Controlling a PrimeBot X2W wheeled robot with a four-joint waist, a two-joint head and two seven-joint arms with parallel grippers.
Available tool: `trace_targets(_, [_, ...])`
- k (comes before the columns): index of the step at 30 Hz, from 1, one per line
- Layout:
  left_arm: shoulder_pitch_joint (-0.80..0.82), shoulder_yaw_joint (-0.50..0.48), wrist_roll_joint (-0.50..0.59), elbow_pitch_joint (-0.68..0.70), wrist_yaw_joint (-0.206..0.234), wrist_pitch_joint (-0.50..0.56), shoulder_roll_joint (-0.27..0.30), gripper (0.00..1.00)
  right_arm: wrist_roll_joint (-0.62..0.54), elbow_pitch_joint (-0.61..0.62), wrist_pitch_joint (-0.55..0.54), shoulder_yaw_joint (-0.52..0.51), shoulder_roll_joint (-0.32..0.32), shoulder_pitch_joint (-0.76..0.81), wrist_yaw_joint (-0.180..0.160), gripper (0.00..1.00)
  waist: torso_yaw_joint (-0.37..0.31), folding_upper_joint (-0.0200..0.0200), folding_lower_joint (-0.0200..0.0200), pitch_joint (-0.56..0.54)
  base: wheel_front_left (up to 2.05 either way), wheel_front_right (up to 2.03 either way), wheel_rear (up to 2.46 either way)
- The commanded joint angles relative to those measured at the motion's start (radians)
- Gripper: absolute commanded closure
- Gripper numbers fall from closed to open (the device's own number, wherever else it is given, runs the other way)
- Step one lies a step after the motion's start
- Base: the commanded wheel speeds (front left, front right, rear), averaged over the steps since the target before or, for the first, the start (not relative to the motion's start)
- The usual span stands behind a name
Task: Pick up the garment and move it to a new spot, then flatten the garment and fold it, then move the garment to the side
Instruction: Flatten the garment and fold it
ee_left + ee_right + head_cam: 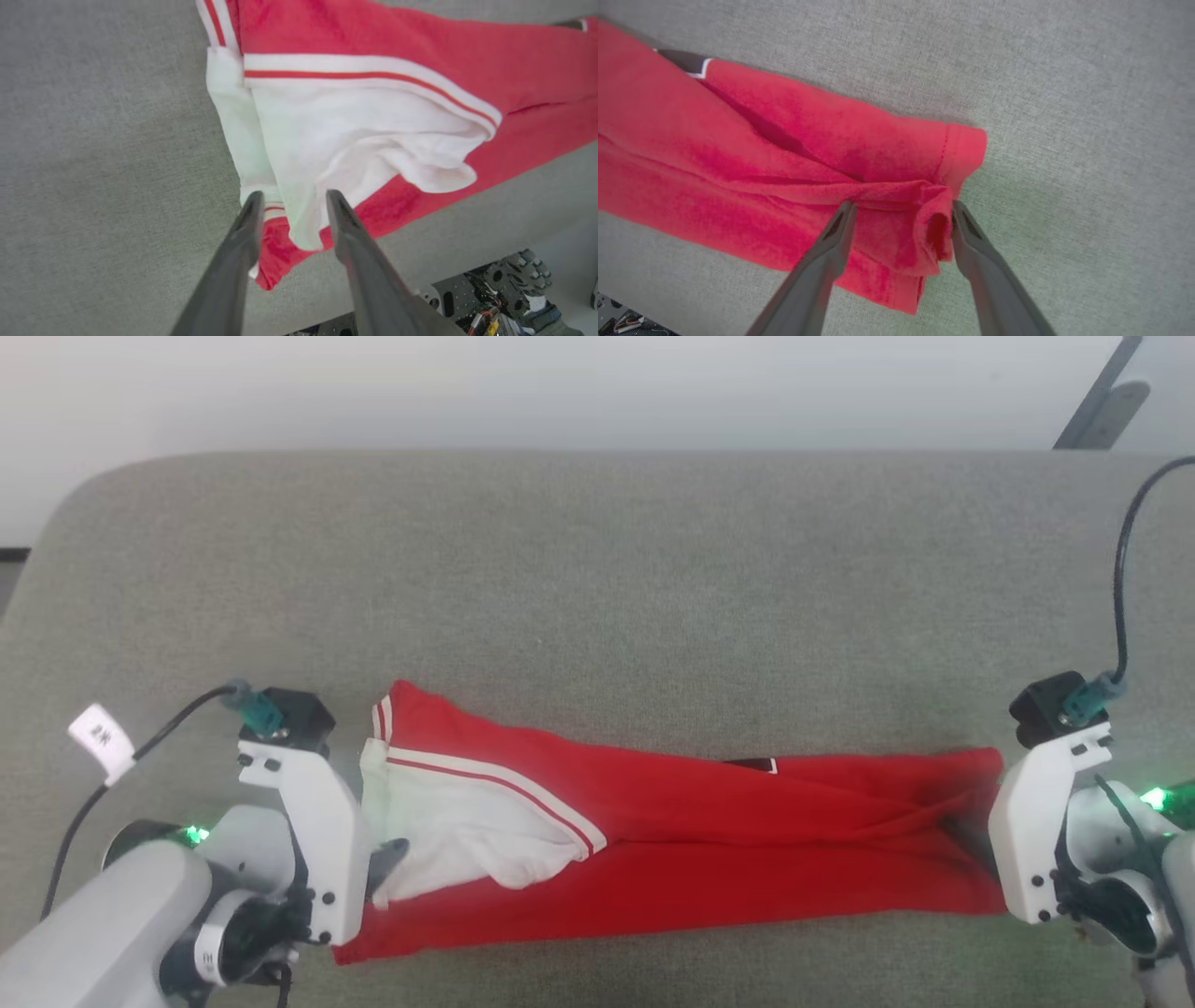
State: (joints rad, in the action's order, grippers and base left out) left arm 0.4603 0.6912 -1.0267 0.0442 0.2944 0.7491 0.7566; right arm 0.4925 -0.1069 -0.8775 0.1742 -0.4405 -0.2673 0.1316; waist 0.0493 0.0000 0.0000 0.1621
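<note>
The garment [700, 840] lies stretched in a long, loosely folded red band across the near part of the grey cushioned surface [597, 569]. Its white sleeve with red-and-white striped trim [373, 130] is at the left end. A sliver of black lettering [752, 764] peeks out of a fold. My left gripper [293, 198] stands open at the left end, its fingers astride the white sleeve cloth. At the hem end my right gripper [903, 207] is open too, with a bunched red fold [934, 219] loose between its fingers. In the head view the left gripper [383, 868] and right gripper [976, 845] flank the garment's two ends.
The grey surface stretches wide behind the garment. Its front edge runs just below the garment, with my base [490, 289] beneath it. A cable with a white tag [101, 735] hangs by the left wrist. A dark post [1102, 392] leans at the far right.
</note>
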Motion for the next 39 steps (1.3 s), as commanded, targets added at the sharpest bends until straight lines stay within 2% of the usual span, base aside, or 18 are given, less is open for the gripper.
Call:
trace_targets(1, [-0.02, -0.005, 0.026, 0.007, -0.008, -0.026, 0.006, 0.0, 0.005, 0.006, 0.01, -0.007, -0.003, 0.013, -0.002, 0.0, 0.003, 0.0, 0.0, -0.02, 0.0, 0.0, 0.0])
trace_targets(11, [-0.152, -0.082, 0.1, 0.055, -0.013, -0.355, 0.025, 0.0, -0.005, 0.018, 0.028, -0.101, 0.006, 0.069, -0.002, 0.0, 0.015, 0.0, 0.0, -0.079, 0.0, 0.0, 0.0])
trace_targets(17, [-0.251, -0.147, 0.135, 0.051, 0.002, -0.576, 0.026, 0.0, -0.001, -0.011, 0.019, -0.152, 0.008, 0.086, -0.002, 0.0, 0.028, 0.0, 0.0, -0.092, 0.0, 0.0, 0.0])
trace_targets(18, [-0.251, -0.147, 0.135, 0.051, 0.002, -0.576, 0.026, 0.0, -0.001, -0.011, 0.019, -0.152, 0.008, 0.086, -0.002, 0.0, 0.028, 0.0, 0.0, -0.092, 0.0, 0.0, 0.0])
trace_targets(20, [-0.282, -0.164, 0.154, 0.048, -0.001, -0.654, 0.032, 0.0, 0.006, -0.028, 0.011, -0.164, 0.007, 0.088, -0.002, 0.0, 0.033, 0.0, 0.0, -0.093, 0.0, 0.0, 0.0])
trace_targets(29, [-0.394, -0.25, 0.178, -0.016, 0.004, -0.938, -0.001, 0.0, 0.059, -0.12, 0.003, -0.178, 0.021, 0.053, -0.002, 0.0, 0.069, 0.0, 0.0, -0.077, 0.0, 0.0, 0.0])
trace_targets(33, [-0.417, -0.282, 0.201, -0.047, -0.01, -0.995, -0.025, 0.0, 0.082, -0.17, 0.022, -0.153, 0.024, 0.029, -0.002, 0.0, 0.084, 0.0, 0.0, -0.069, 0.0, 0.0, 0.0])
trace_targets(39, [-0.441, -0.353, 0.246, -0.068, -0.051, -1.015, -0.088, 0.0, 0.094, -0.267, 0.043, -0.105, 0.029, -0.011, -0.002, 0.0, 0.102, 0.0, 0.0, -0.062, 0.0, 0.0, 0.0])
